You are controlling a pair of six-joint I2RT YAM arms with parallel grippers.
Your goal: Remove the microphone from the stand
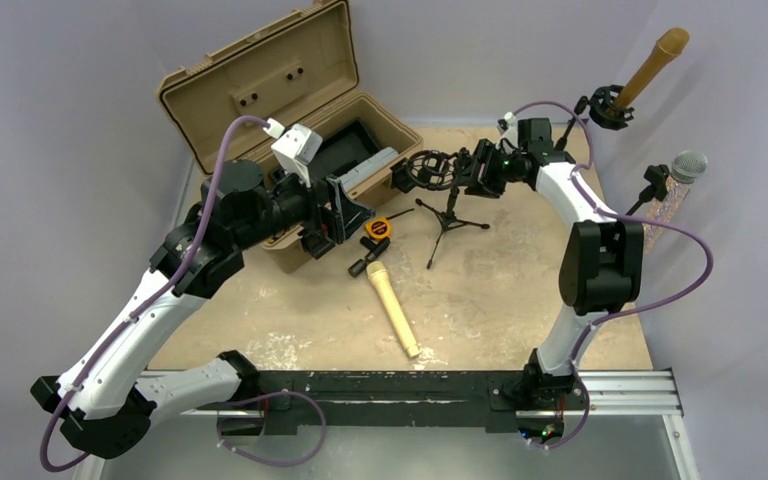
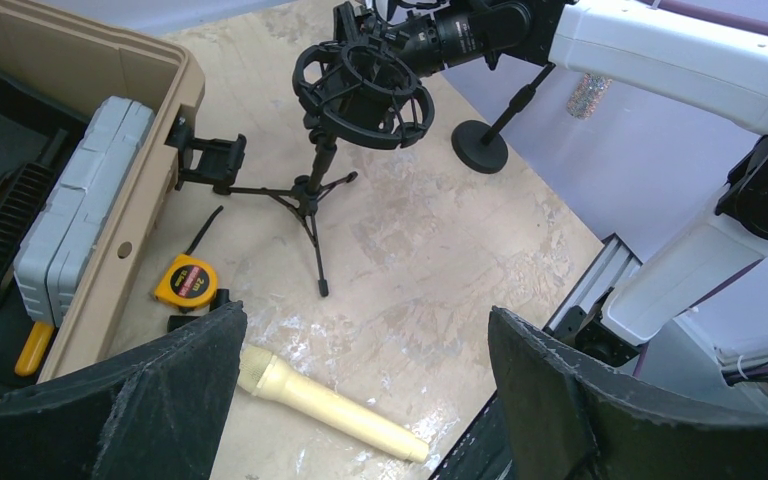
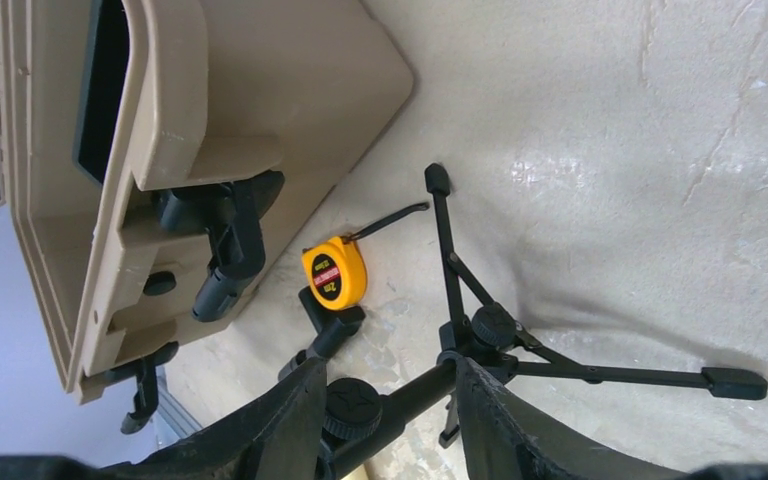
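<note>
An open tan plastic toolbox (image 1: 260, 85) fills the upper left of the overhead view, lid tipped back, with a grey moulded case (image 1: 368, 166) lying inside along its right wall; in the left wrist view a yellow tool handle (image 2: 30, 347) shows just below that case. A yellow tape measure (image 1: 377, 228) lies flat on the scuffed beige counter (image 1: 490, 300) just beside the toolbox's front wall, its black strap trailing out. The right wrist view shows black latches (image 3: 225, 240) on that wall.
</note>
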